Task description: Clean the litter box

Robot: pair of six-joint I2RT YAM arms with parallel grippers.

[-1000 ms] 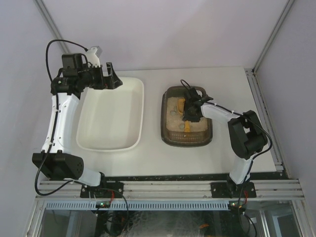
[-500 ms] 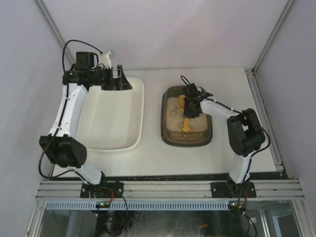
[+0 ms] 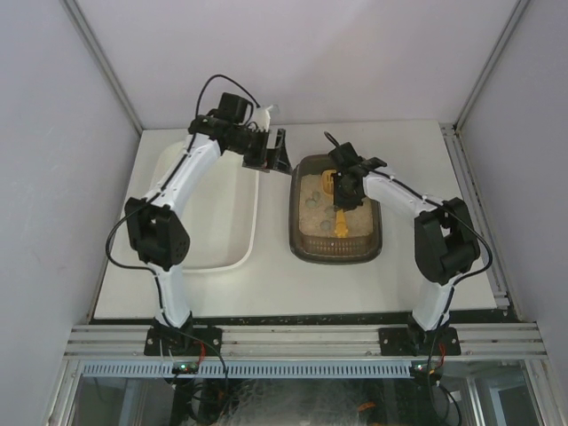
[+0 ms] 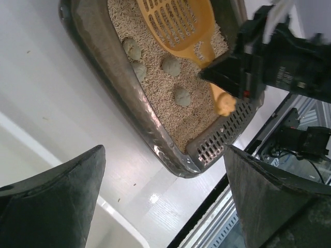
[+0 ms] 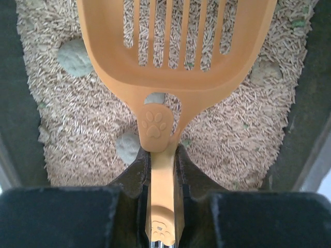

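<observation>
The litter box [image 3: 306, 232] is a dark tray of pale pellet litter right of centre, also in the left wrist view [image 4: 124, 88]. Grey-green clumps [image 5: 75, 57] lie on the litter [image 4: 182, 96]. An orange slotted scoop [image 5: 176, 49] hangs over the litter [image 3: 329, 181], and my right gripper [image 5: 161, 155] is shut on its handle [image 3: 346, 191]. My left gripper [image 3: 271, 158] is open and holds nothing, hovering over the table beside the box's far left corner [image 4: 164, 155].
A larger white tub [image 3: 209, 235] stands left of the litter box, with the left arm stretched across its far end. A metal rail [image 3: 302, 337] runs along the table's near edge. Side walls close in the table.
The left arm has swung right, from the white tub's far left corner to the gap beside the litter box. The right gripper has shut on the scoop's handle and shifted the scoop.
</observation>
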